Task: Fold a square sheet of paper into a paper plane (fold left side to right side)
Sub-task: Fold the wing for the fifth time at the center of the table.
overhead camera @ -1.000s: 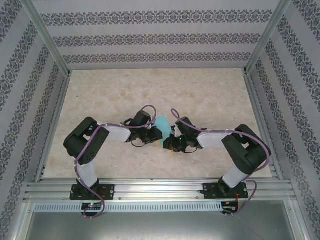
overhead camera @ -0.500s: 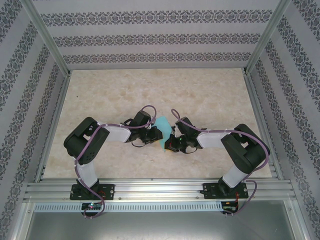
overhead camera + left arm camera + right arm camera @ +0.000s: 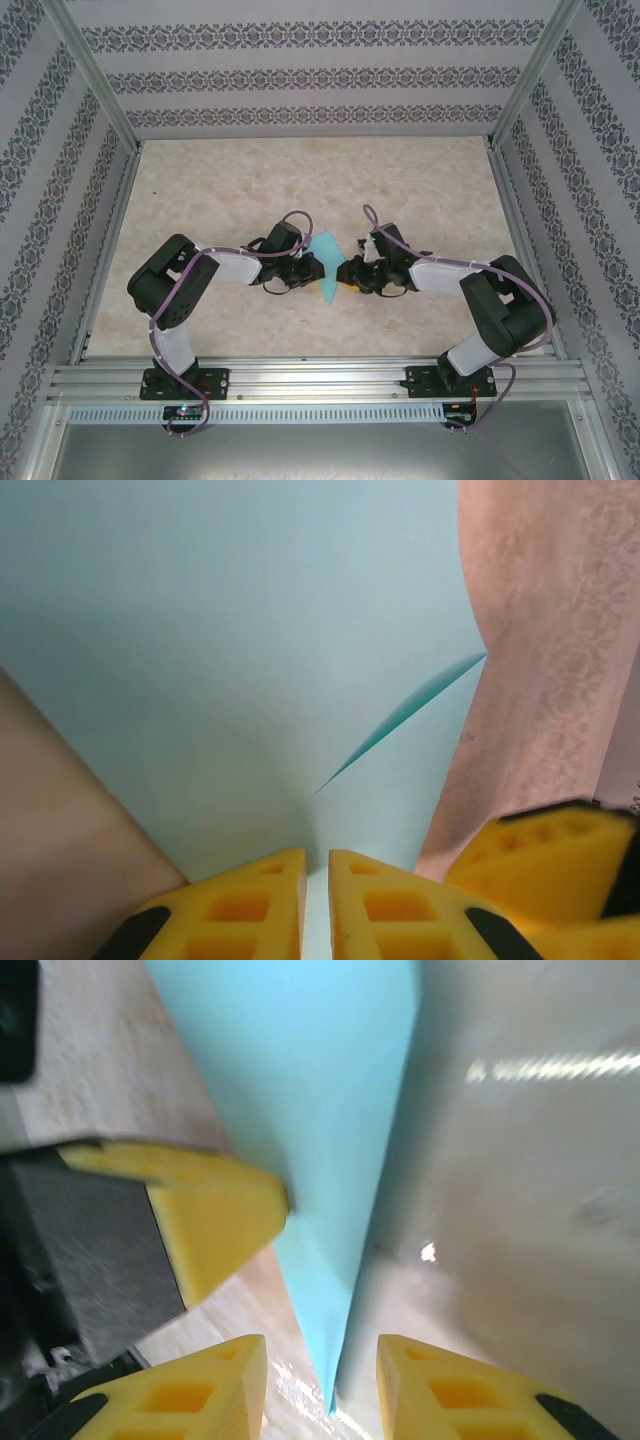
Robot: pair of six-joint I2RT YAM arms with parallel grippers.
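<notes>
Your paper plane (image 3: 327,272) lies near the middle of the table (image 3: 300,170). It's a slim turquoise dart, wide end far, point toward the near edge, right between the two grippers. Your left gripper (image 3: 309,268) is at its left side, your right gripper (image 3: 351,273) at its right side.

Left wrist view: the left gripper (image 3: 317,905) has its jaws almost together, just a thin slit. The turquoise paper plane (image 3: 240,650) runs down into that slit, but you don't have it pinched. A dark seam (image 3: 400,720) slants across the paper on the right, where one layer lifts a little. A yellow finger (image 3: 540,860) of the right gripper sits at the lower right, just beside the paper's edge.

Right wrist view: the right gripper (image 3: 325,1395) has its jaws standing apart, partly open, gripping nothing. The sharp tip of the paper plane (image 3: 300,1090) sits in the gap between the fingertips, touching neither as far as you can see. The left gripper's yellow finger (image 3: 215,1215) meets the plane's edge here. The table is a beige marble pattern.
</notes>
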